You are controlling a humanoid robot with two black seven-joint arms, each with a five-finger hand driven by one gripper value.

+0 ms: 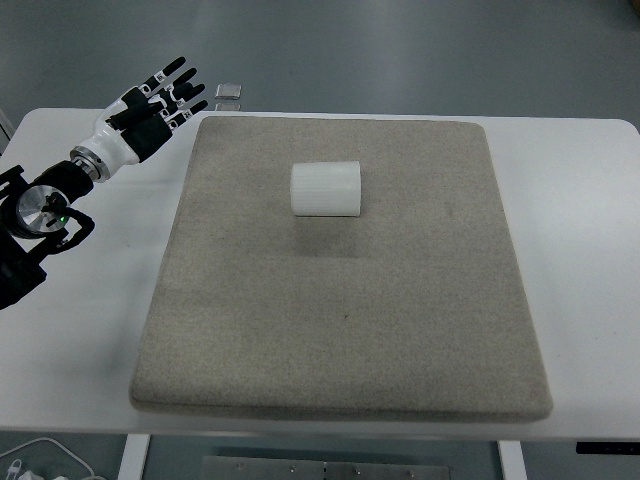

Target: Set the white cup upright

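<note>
We counted one white cup [325, 188], one grey mat [340, 300], one robot hand [158, 100], and two small squares [229, 96].

View: one head camera, high on the robot's side
Facing: forward and down over the desk [580, 250]
Range: most of desk top visible

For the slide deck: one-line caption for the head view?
White cup lying on its side on beige mat; left hand open over table's far-left corner.

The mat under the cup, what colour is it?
Greyish beige mat, plain, seen in the head view.
</note>
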